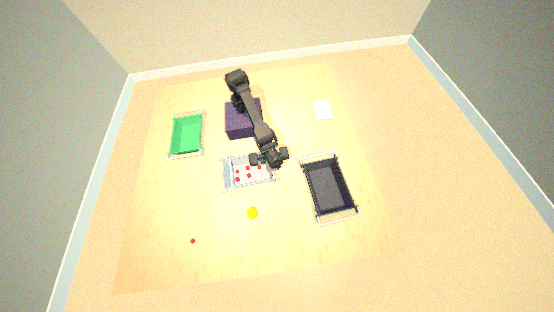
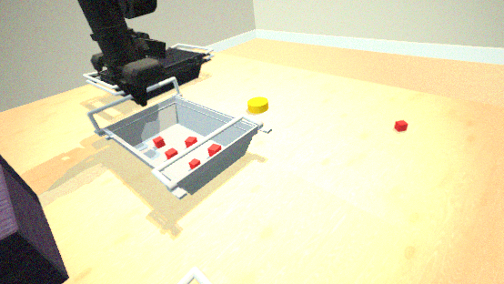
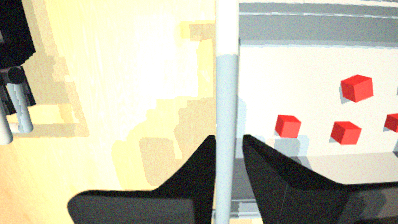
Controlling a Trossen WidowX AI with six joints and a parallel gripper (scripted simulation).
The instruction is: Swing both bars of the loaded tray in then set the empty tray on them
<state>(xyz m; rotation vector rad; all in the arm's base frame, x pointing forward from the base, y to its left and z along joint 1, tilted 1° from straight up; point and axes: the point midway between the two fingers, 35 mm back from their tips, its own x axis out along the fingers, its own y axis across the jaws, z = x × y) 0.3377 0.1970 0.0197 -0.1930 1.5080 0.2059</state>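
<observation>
The grey loaded tray (image 1: 227, 176) (image 2: 214, 170) (image 3: 320, 31) holds several red blocks (image 1: 248, 175) (image 2: 191, 141) (image 3: 346, 132). One wire bar (image 1: 231, 175) (image 2: 200, 145) lies in across its top. Its other bar (image 2: 109, 106) (image 3: 227, 100) stands raised above the opposite end, not lying on the rim. My gripper (image 2: 144, 101) (image 3: 229, 136) is at that raised bar, its fingers a narrow gap apart, one on each side of the bar, not clamped on it. An empty black tray (image 1: 328, 187) (image 2: 186, 68) stands beside the loaded one, its bars out over its ends.
An empty green tray (image 1: 187, 134) stands at the left in the top view. A purple box (image 1: 240, 122) (image 2: 14, 214) is by the arm's base. A yellow disc (image 1: 252, 213) (image 2: 257, 105), a loose red cube (image 1: 192, 241) (image 2: 400, 126) and a white sheet (image 1: 323, 110) also lie around.
</observation>
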